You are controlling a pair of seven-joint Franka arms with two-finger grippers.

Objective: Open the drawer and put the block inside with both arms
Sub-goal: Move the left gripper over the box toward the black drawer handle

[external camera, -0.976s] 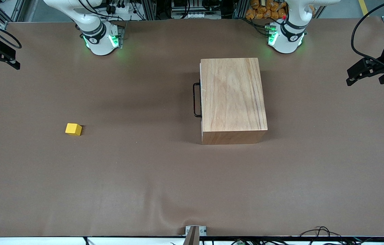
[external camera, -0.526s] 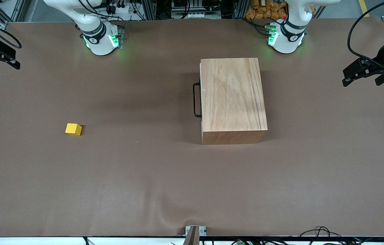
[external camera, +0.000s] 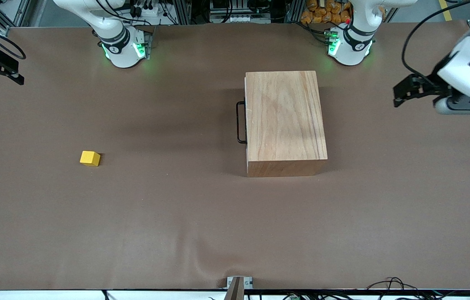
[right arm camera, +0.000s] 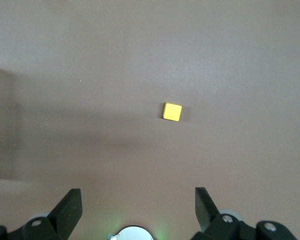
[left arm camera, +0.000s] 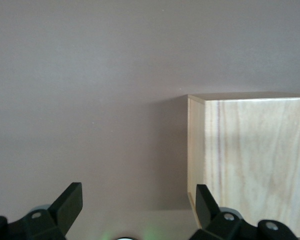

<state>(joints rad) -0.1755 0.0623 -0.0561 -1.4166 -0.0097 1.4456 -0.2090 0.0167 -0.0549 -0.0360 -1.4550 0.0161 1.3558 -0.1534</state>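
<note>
The small bright yellow cube block point(external camera: 90, 158) sits alone on the brown table point(external camera: 176, 216), toward the right arm's end and a little nearer the front camera than the middle of the box. The right hand point(right arm camera: 137, 205) hangs in the air at that end of the table, well apart from the block, its black fingers point(right arm camera: 70, 207) spread wide with nothing between them; in its wrist view the block point(right arm camera: 172, 112) shows ahead of the gap on bare table.

The large light-wood box point(external camera: 285, 125) stands nearer the left arm's base, well apart from the block. Its drawer is shut flush, showing only a thin white front edge point(external camera: 246, 125) and the black wire loop handle point(external camera: 240, 123), which faces the right arm's end of the table (so toward the block, not toward the left hand). The left hand point(external camera: 401, 92) is up over the table at the left arm's end, on the box's closed side, apart from it; its fingers point(left arm camera: 70, 205) are spread and empty, and one corner of the box point(left arm camera: 250, 160) shows ahead of them in its wrist view.

The two white arm bases point(external camera: 124, 50) with green lights stand along the table edge farthest from the front camera.
</note>
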